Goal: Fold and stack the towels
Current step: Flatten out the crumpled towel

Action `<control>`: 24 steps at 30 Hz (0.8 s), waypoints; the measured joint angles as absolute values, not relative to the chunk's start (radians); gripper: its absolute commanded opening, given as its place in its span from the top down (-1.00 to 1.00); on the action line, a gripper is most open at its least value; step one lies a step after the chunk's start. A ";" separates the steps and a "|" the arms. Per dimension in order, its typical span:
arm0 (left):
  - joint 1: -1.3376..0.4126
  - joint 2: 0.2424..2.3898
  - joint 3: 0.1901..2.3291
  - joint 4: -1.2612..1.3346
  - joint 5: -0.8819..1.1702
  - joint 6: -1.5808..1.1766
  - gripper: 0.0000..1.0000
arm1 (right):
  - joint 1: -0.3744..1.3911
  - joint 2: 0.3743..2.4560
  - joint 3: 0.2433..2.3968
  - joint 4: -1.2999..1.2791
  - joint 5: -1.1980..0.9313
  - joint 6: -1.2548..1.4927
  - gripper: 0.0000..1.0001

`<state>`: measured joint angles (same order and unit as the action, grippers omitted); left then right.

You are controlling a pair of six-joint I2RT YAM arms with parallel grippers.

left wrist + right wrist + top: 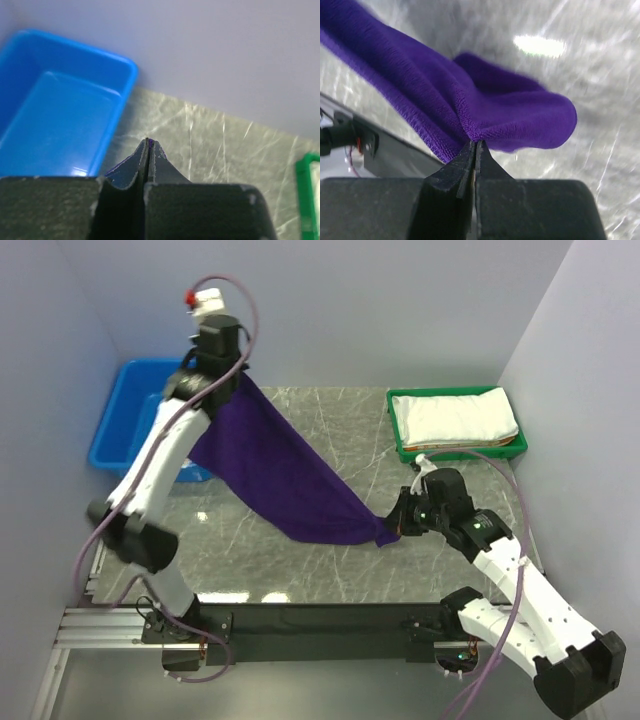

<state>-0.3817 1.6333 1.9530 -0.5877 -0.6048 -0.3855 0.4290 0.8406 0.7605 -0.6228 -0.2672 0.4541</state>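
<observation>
The dark purple towel (285, 475) (a taut, slanting sheet) spans from the left gripper (236, 376), clamped on its high corner, to the right gripper (392, 527), pinching its low corner; the green tray (402, 448) stands apart.

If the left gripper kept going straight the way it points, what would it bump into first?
Probably the marble table, right beside the blue bin, though depth is hard to judge. The left gripper is shut on the purple towel.
</observation>
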 measured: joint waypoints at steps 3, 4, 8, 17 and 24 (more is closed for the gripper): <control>-0.387 1.807 2.030 -0.582 -0.550 -0.377 0.95 | 0.429 0.858 0.732 -0.639 -0.282 0.463 0.95; -0.391 1.876 2.057 -0.564 -0.533 -0.376 0.95 | 0.428 0.870 0.732 -0.640 -0.279 0.466 0.95; -0.413 2.107 2.133 -0.500 -0.491 -0.361 0.92 | 0.399 0.921 0.730 -0.625 -0.247 0.483 0.93; -0.439 2.381 2.196 -0.319 -0.421 -0.358 -0.60 | 0.216 1.053 0.680 -0.508 -0.121 0.550 0.14; -0.435 2.331 2.157 -0.251 -0.374 -0.373 -0.86 | 0.215 1.018 0.692 -0.484 0.038 0.523 -0.24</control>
<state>-0.4351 2.3310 2.1574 -0.2508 -0.3737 -0.3729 0.2146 1.0180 0.6922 -0.4843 0.0376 0.5232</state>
